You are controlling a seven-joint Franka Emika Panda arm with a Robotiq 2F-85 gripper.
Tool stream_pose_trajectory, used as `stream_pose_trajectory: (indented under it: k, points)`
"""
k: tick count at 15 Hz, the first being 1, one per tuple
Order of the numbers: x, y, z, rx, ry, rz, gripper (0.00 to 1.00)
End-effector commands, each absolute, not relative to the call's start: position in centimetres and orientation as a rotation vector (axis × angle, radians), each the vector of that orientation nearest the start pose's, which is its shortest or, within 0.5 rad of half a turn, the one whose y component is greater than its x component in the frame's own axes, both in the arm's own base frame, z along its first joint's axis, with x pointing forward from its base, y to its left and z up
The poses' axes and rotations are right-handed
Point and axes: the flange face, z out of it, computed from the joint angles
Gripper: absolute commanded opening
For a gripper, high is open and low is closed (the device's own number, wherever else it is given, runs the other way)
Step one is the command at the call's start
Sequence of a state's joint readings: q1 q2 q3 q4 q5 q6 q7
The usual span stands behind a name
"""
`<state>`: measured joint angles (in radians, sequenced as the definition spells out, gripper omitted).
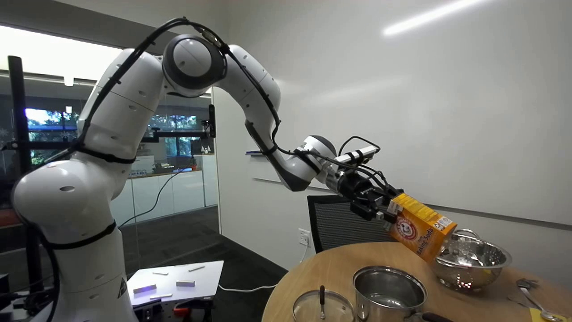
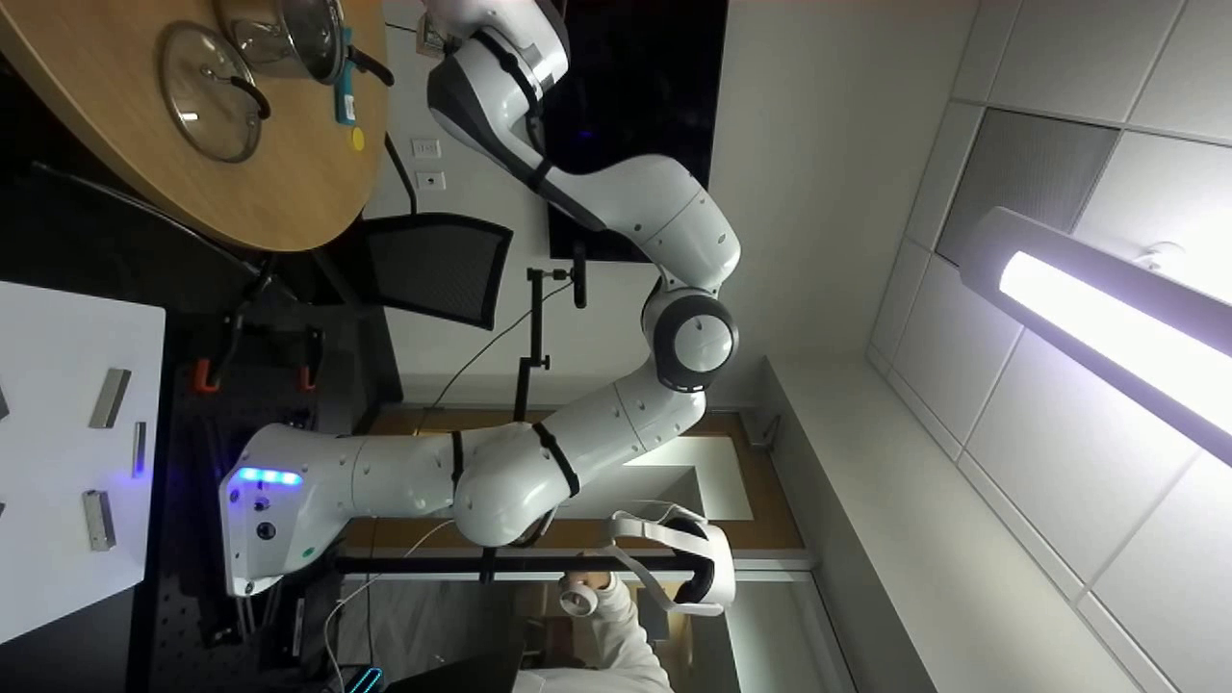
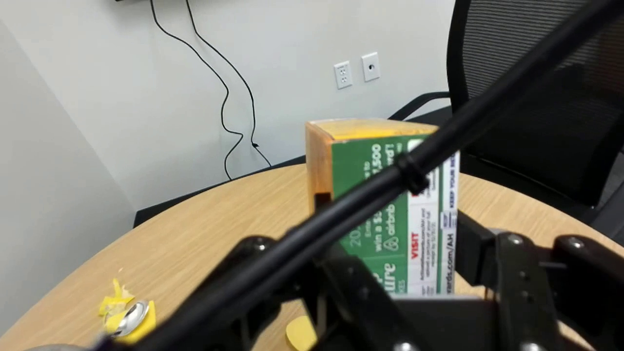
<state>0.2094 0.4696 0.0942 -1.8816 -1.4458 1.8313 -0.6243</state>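
Observation:
My gripper [image 1: 389, 218] is shut on an orange baking soda box [image 1: 422, 228], with a finger on either side of it. The box is held tilted above the round table, its far end pointing down. In an exterior view that end overlaps the left rim of a shiny metal colander [image 1: 467, 272]; I cannot tell whether they touch. A metal pot [image 1: 363, 305] stands below and nearer the camera. In the wrist view the gripper [image 3: 392, 226] holds the box [image 3: 433, 239] with its green and white side showing, partly hidden by a black cable. The gripper is outside the rotated exterior view.
A glass lid [image 2: 207, 96] lies beside the pot [image 2: 274, 43] on the wooden table [image 2: 308, 183]. A blue item [image 2: 345, 91] and a yellow round piece [image 2: 357, 139] lie nearby. A spoon [image 3: 132, 317] rests on yellow material. A black chair [image 1: 348, 223] stands behind the table, near the wall.

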Motion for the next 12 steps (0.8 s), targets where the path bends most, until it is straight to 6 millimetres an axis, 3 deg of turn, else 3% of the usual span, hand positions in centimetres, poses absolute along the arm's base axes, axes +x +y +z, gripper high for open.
stream_pose_trajectory:
  k: [1,12]
  points:
    - [60.7,10.2,28.3,1.104,1.447,-0.709,0.27]
    - [58.1,11.6,26.6,0.812,1.408,-0.752,0.27]
